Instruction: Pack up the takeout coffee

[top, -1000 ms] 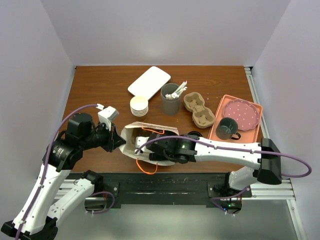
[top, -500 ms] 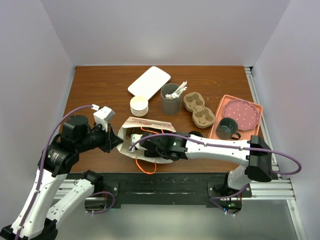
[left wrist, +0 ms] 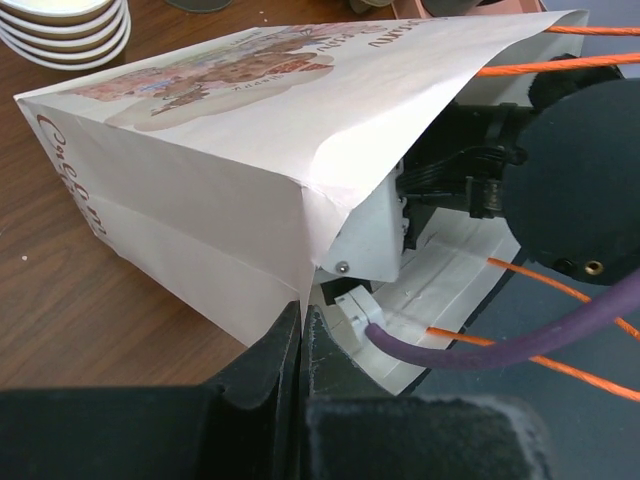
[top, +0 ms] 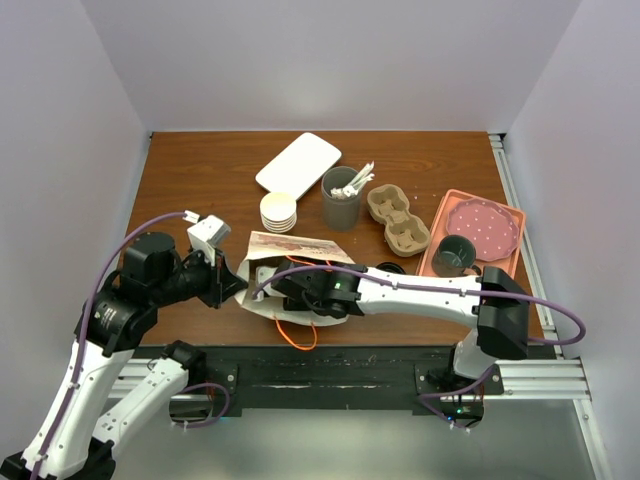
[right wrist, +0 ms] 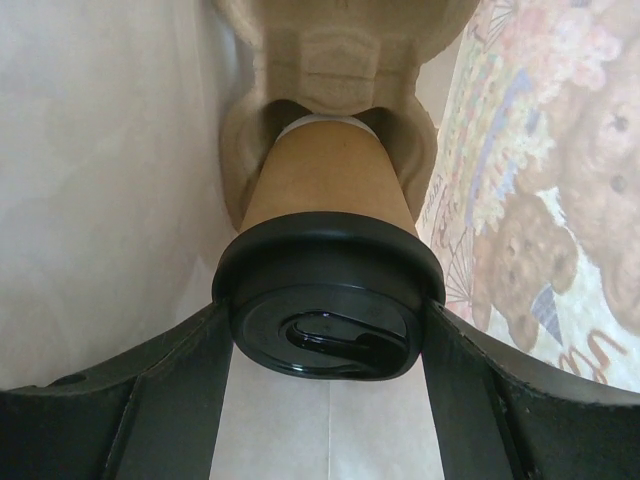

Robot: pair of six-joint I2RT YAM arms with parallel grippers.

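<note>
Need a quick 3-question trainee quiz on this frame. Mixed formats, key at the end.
1. True or false: the paper bag stands upright on the table.
2. The left arm's jaws are shut on: A) the edge of the bag's mouth, B) the stack of lidless cups, C) the dark mug.
3. In the right wrist view, what is the base of the coffee cup seated in?

Key
1. True. Its mouth opens upward.
2. A.
3. A pulp cup carrier inside the bag. The right arm's jaws grip the cup at its black lid.
</note>
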